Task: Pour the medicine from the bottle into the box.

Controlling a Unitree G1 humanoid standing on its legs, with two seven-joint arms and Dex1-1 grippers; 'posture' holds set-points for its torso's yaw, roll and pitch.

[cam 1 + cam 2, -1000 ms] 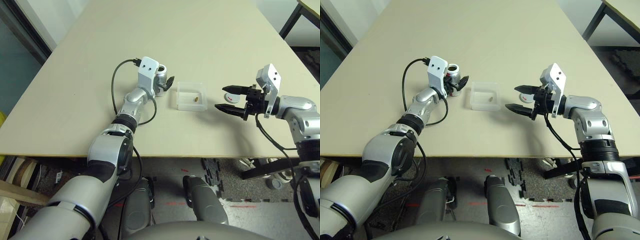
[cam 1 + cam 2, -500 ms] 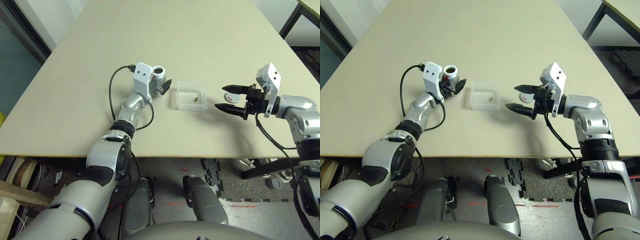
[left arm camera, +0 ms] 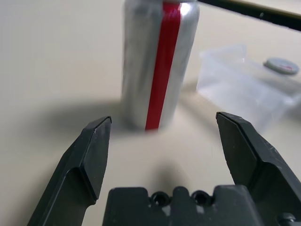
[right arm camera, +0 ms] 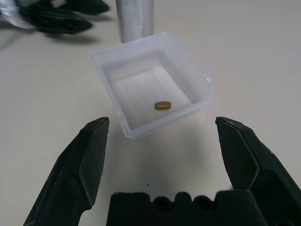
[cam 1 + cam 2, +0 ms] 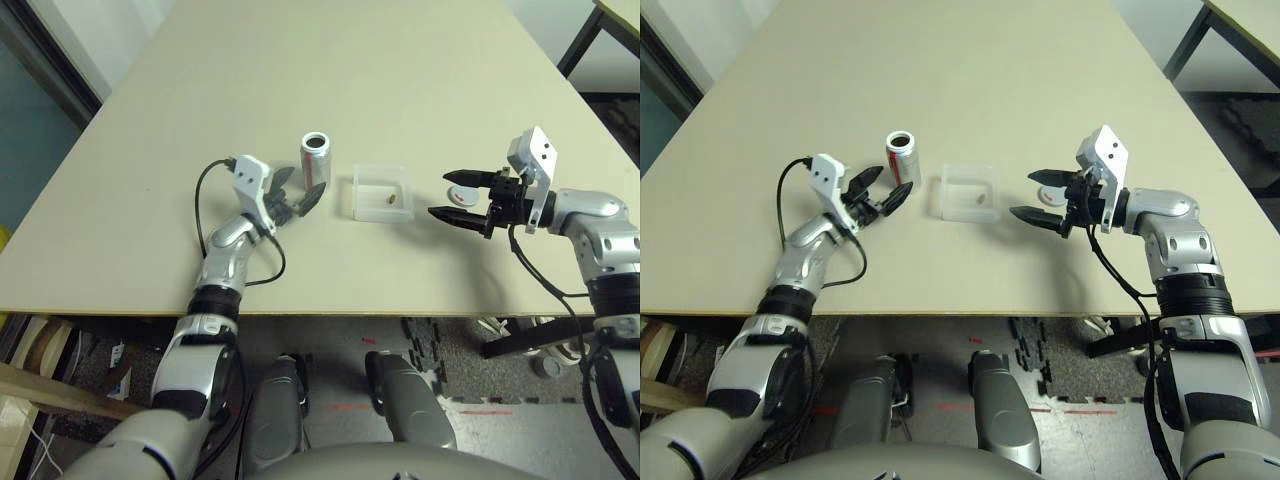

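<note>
Now the bottle stands upright and uncapped on the bench, just left of the box, where the medicine lies. Left gripper beside the bottle and right gripper beyond the box both have jaws wide apart, empty.

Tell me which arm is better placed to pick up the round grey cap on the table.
Right. The open right gripper hovers beside the round grey cap. The open left gripper faces the silvery red-striped bottle, with the clear plastic box beyond it.
</note>
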